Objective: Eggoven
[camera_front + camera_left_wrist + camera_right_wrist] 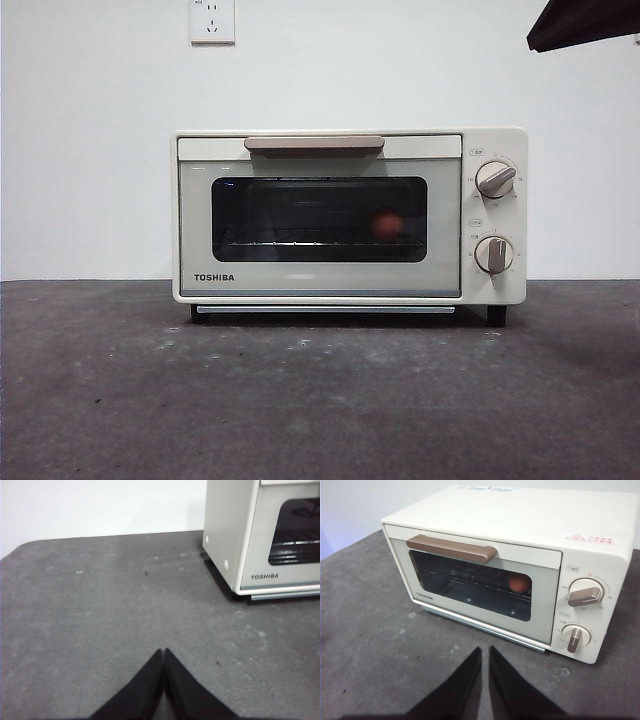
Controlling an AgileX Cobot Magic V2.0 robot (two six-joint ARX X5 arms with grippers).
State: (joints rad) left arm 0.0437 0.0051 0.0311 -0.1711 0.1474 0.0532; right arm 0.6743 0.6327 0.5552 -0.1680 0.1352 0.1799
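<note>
The egg (388, 224) sits on the rack inside the oven (348, 215), behind its shut glass door, toward the knob side. My right gripper (485, 652) hangs before the oven, jaws nearly together. My left gripper (164, 652) hovers over the worktop (100, 605), jaws together.

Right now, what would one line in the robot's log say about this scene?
egg: inside oven on rack | oven door: closed | left gripper: shut, empty, over table | right gripper: near-shut, empty, facing the oven
</note>
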